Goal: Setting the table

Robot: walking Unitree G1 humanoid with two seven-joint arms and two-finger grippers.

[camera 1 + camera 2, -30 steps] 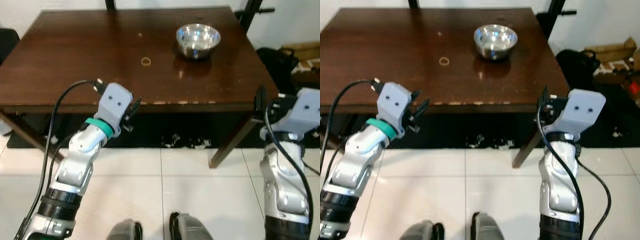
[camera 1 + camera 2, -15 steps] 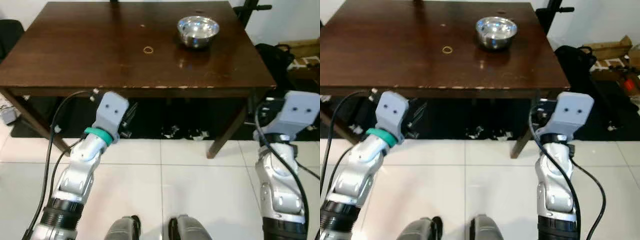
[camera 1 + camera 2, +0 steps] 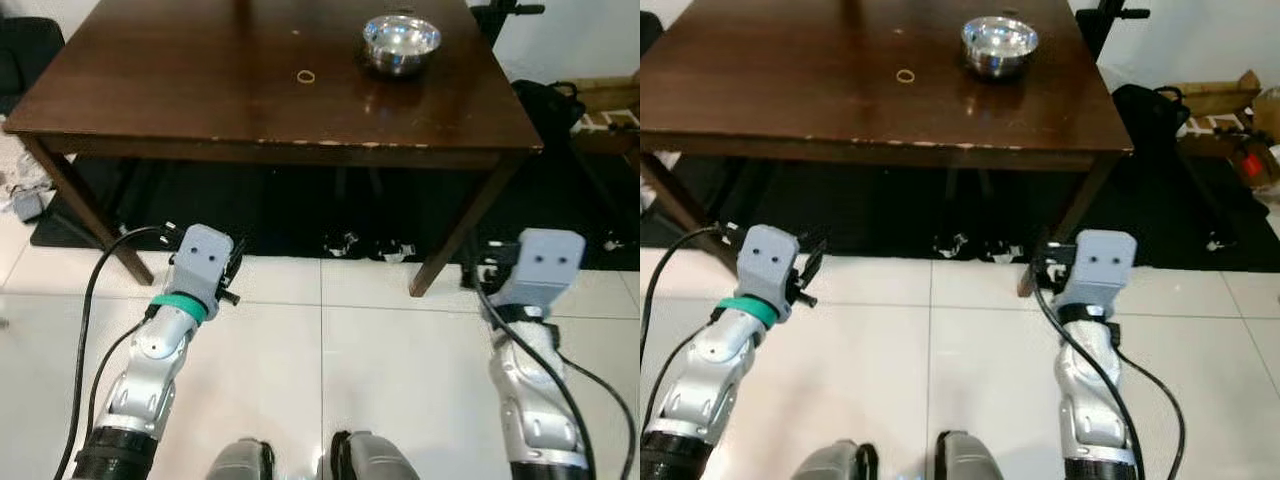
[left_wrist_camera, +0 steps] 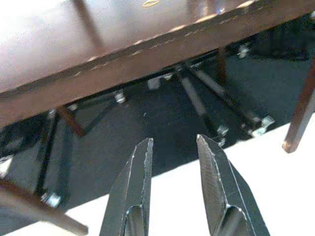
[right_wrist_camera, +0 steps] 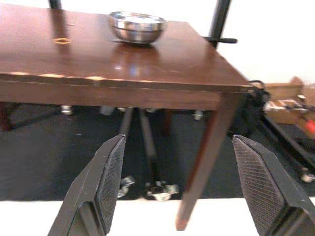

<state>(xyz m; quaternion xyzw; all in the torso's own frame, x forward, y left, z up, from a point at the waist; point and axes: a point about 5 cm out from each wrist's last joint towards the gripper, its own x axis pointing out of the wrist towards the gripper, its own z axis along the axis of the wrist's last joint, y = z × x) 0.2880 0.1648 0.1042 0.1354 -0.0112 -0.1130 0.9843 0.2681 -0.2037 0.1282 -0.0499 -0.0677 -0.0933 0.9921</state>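
My left gripper (image 4: 173, 162) has its fingers only narrowly parted and empty, my right gripper (image 5: 183, 182) is spread wide and empty, and both hang low over the white floor (image 3: 330, 350) short of the table's near edge. The steel bowl (image 3: 401, 43) sits upright, mouth up, near the far right corner of the table (image 3: 180, 90); being round, it has no long axis. Since the earlier frame both arms have dropped from table-edge height and the camera has pulled back.

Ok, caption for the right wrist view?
Open right claw held low before the brown table, steel bowl on top.
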